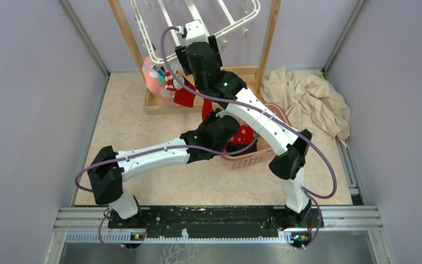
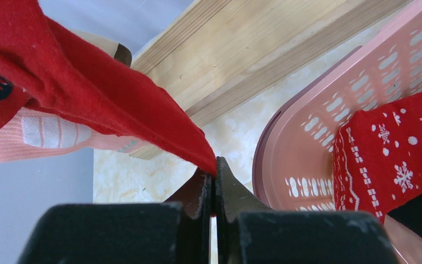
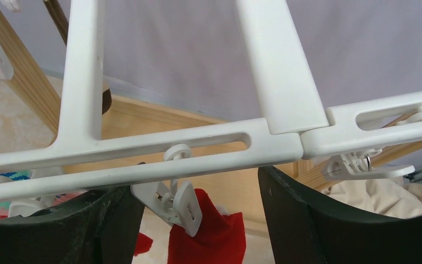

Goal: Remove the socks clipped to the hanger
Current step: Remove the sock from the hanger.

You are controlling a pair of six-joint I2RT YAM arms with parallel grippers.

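Observation:
The white hanger (image 1: 198, 16) hangs from the wooden frame at the back; its bars (image 3: 143, 148) cross the right wrist view. A plain red sock (image 3: 214, 236) hangs from a white clip (image 3: 176, 203) under the bar. My right gripper (image 3: 198, 220) is open, with one jaw on each side of that clip; it reaches up to the hanger (image 1: 189, 27). My left gripper (image 2: 214, 165) is shut on the lower tip of the red sock (image 2: 88, 82), next to the basket (image 1: 210, 114). A pink sock (image 2: 49, 137) hangs behind it.
A pink lattice basket (image 1: 253, 157) sits mid-table with a red snowflake sock (image 2: 395, 159) inside. The wooden frame base (image 2: 242, 60) lies behind it. A crumpled beige cloth (image 1: 307, 99) lies at the back right. Purple walls close in both sides.

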